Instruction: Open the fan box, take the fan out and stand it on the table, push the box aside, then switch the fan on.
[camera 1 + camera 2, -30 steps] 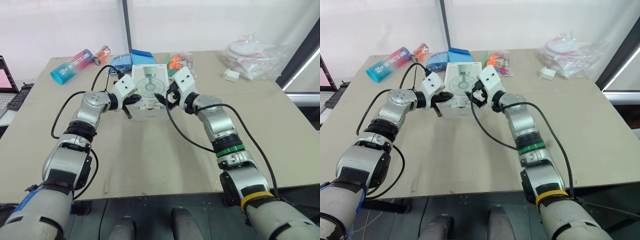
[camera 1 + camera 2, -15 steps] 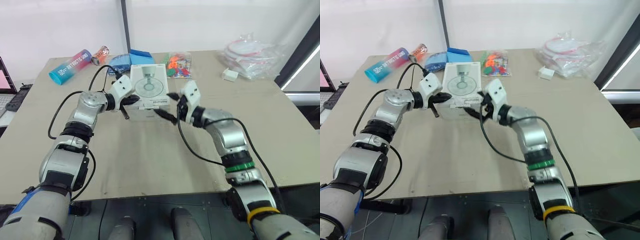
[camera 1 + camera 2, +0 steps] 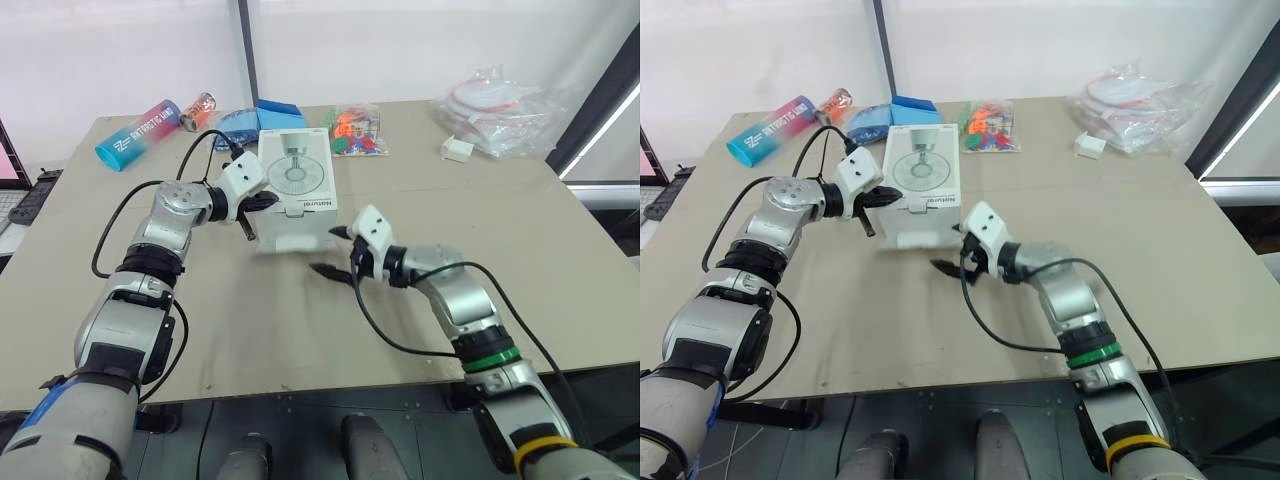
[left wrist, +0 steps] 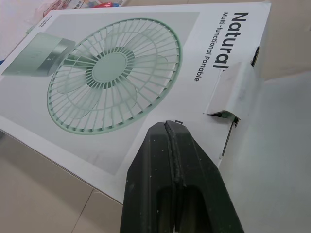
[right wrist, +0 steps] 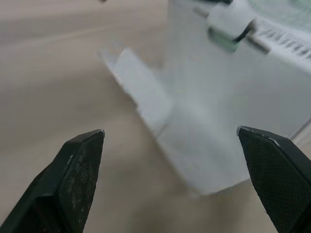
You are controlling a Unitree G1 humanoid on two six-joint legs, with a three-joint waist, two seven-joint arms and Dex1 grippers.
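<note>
one fan box (image 3: 295, 190), white, lying flat on the desk (image 3: 300, 340), centre, a bit toward the far side. top face carries the fan print and "natural" lettering. two flaps showing: one small tab (image 4: 233, 90) lifted at the near edge of the top face, one larger flap (image 5: 141, 94) sticking out low from the near face onto the desk. can't see inside the box.

left tool (image 4: 170, 133): both fingers pressed together, closed on nothing. sits at the box's near-left top edge, tip over the printed face. can't tell if it actually touches the card.

right tool (image 3: 333, 252): two fingers spread wide, nothing between them. just near-right of the box, pointing at its near face, apart from it. lower finger (image 3: 322, 270) is close to the desk.

rest of the desk, all along the far side, well apart from both tools:
- one blue-pink tube (image 3: 140, 134) lying far left
- one small orange can (image 3: 201, 104) beside it
- one blue packet (image 3: 235, 125)
- one blue carton (image 3: 280, 108) just far of the box
- one clear pack (image 3: 357, 130) of coloured bits
- one small white block (image 3: 460, 150)
- one heap of clear plastic bags (image 3: 505, 100) far right
</note>
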